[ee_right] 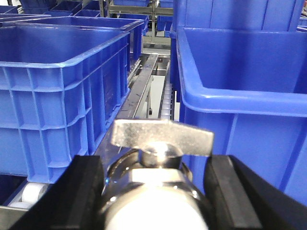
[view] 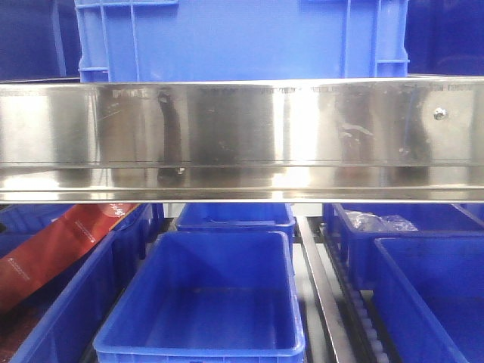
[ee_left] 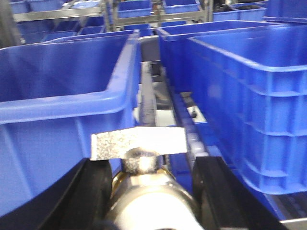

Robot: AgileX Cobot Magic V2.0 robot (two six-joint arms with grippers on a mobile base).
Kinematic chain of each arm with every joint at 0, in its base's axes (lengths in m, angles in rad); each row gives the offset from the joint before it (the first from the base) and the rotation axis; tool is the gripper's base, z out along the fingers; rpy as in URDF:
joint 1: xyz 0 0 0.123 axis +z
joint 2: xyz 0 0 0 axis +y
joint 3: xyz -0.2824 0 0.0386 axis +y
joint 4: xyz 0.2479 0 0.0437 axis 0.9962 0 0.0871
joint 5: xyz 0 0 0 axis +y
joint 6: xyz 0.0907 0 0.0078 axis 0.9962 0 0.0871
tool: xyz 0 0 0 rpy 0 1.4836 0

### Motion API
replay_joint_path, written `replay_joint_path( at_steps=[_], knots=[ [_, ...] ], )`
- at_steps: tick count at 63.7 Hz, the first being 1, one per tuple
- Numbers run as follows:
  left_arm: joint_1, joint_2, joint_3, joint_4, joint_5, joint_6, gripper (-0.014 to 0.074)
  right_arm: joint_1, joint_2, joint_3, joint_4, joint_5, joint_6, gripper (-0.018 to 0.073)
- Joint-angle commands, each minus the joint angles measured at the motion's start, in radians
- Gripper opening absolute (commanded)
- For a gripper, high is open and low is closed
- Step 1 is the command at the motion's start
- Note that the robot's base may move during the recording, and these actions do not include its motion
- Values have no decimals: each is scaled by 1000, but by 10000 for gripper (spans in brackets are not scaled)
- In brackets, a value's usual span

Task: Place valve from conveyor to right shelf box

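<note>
Front view: a shiny stainless-steel shelf beam [view: 242, 136] ran across the frame, with a blue ribbed plastic crate [view: 242, 38] on top. Below it sat an open blue plastic centre bin [view: 204, 302]. A red flat packet [view: 60, 242] leaned in the bin to its left, and a clear plastic bag [view: 378, 221] lay in a rear right bin.

Left wrist view: the left gripper [ee_left: 151, 167] pointed roughly level and forward along a lane of white rollers [ee_left: 192, 139]. Its black fingers [ee_left: 96, 191] were clamped narrow on a silvery metal valve [ee_left: 139, 143], flat lever handle up and crosswise. The valve hung over the lane, between a blue left-hand bin [ee_left: 57, 72] and a blue ribbed right-hand bin [ee_left: 249, 105], inside neither.

Right wrist view: the right gripper [ee_right: 153, 167] was also level and forward. Its black pads [ee_right: 86, 191] were closed on a second silvery valve [ee_right: 160, 136], handle up. This valve sat low before a grey metal rail [ee_right: 144, 81], between a blue ribbed box at left [ee_right: 57, 96] and a nearer blue box at right [ee_right: 240, 129], not in either.
</note>
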Motion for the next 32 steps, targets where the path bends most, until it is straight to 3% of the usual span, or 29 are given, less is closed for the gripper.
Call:
replay_joint_path(
  at_steps=[1,24,32],
  knots=[
    [-10,-8,-7,-8,-57,-4,-111,1,-9,-18,-6,-86,-2,-154],
    [-10,-8,-7,-8,-57,-4,-111,8,-9,-18,-6,-145,-2,-154],
    [-10,-8,-7,-8,-114,-4,-111,10,-9,-18,-6,-136,-2,-154]
  ],
)
